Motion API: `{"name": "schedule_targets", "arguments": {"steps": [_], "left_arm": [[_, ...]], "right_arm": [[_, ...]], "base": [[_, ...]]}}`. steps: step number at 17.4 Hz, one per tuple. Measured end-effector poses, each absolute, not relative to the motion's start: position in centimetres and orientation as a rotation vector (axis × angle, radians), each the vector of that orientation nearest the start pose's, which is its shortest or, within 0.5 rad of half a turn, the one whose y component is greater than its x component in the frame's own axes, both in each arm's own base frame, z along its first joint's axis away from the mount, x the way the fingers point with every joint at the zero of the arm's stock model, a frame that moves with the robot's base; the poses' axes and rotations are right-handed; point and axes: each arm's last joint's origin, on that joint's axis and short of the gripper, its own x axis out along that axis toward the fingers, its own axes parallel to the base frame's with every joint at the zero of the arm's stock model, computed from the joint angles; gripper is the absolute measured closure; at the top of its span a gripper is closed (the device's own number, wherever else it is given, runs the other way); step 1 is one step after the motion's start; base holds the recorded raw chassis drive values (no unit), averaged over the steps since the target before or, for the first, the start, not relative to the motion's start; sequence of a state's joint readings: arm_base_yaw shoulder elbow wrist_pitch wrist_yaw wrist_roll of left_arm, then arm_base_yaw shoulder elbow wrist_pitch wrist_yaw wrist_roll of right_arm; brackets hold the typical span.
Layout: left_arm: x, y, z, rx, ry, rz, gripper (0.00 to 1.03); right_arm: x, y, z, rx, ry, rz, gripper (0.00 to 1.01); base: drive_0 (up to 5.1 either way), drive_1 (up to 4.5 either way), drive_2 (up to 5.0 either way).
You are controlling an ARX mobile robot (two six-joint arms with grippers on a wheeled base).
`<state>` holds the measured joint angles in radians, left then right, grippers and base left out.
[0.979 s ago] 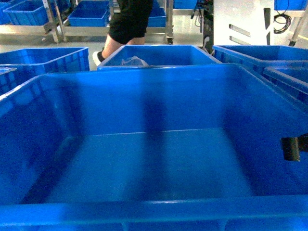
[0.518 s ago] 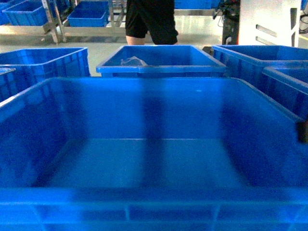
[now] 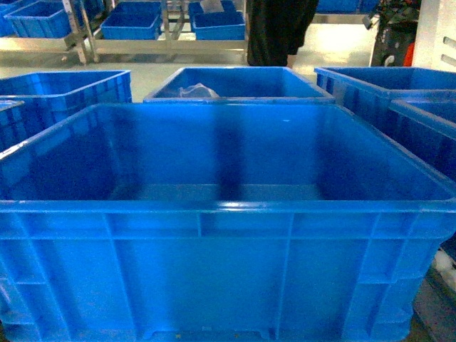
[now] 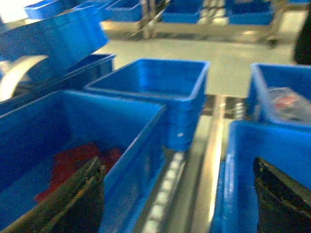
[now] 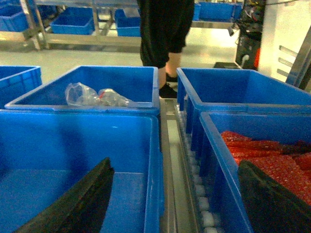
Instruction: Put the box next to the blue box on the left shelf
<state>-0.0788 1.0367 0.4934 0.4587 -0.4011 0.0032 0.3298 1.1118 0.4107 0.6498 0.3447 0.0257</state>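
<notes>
the box (image 3: 228, 214) fills the near foreground of the head view, upright and empty. both the left end effector (image 4: 177, 194) and the right end effector (image 5: 175, 199) stand apart, each straddling a side wall (image 5: 154, 160) without clamping it. risk: lifting before the fingers close would let the box slip or tilt into the neighbouring crate (image 3: 239, 84) just beyond, or the person (image 3: 278, 28) farther back.

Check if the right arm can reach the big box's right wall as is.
Probably yes: the right claw is open and straddles the right wall of the box, with nothing over that rim. The neighbouring crate of red packs sits close, leaving the outer finger little room.
</notes>
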Motion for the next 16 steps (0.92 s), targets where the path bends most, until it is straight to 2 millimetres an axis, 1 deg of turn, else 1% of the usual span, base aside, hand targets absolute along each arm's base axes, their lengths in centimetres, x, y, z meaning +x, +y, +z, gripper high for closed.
{"name": "schedule_targets", "arguments": {"steps": [1,2,3,5,7,8,13,16], "left_arm": [[21.0,-0.2,24.0,0.005,0.021,0.204,0.27],[20.0,0.2,23.0,0.001,-0.003,0.092,0.39],[19.3,0.1,22.2,0.001,-0.002,0.02,0.51],[17.9,0.0,20.8,0.001,0.013,-0.001,0.73],[16.9,0.0,20.1,0.001,0.006,-0.001,0.93],[16.5,0.0,19.9,0.001,0.005,-0.001,1.02],[14.6,0.0,18.4,0.001,0.009,-0.001,1.02],[14.1,0.0,18.1,0.001,0.008,-0.001,1.02]], "right_arm": [[20.4,5.3,21.5,0.015,0.02,-0.007,0.34],[19.7,4.4,21.1,0.014,0.01,-0.017,0.45],[18.9,3.8,20.7,0.013,0.001,-0.008,0.58],[17.6,2.9,19.7,0.006,0.011,-0.002,0.8],[16.7,2.2,19.1,0.004,0.011,-0.005,1.0],[16.3,1.9,18.9,0.004,0.008,-0.003,0.99],[14.4,0.8,17.8,0.004,0.012,0.018,1.0],[14.0,0.0,17.7,0.003,0.01,-0.011,1.0]], "base": [[0.0,0.0,0.0],[0.0,0.0,0.0],[0.0,0.0,0.0],[0.0,0.0,0.0],[0.0,0.0,0.0],[0.0,0.0,0.0],[0.0,0.0,0.0],[0.0,0.0,0.0]]}}
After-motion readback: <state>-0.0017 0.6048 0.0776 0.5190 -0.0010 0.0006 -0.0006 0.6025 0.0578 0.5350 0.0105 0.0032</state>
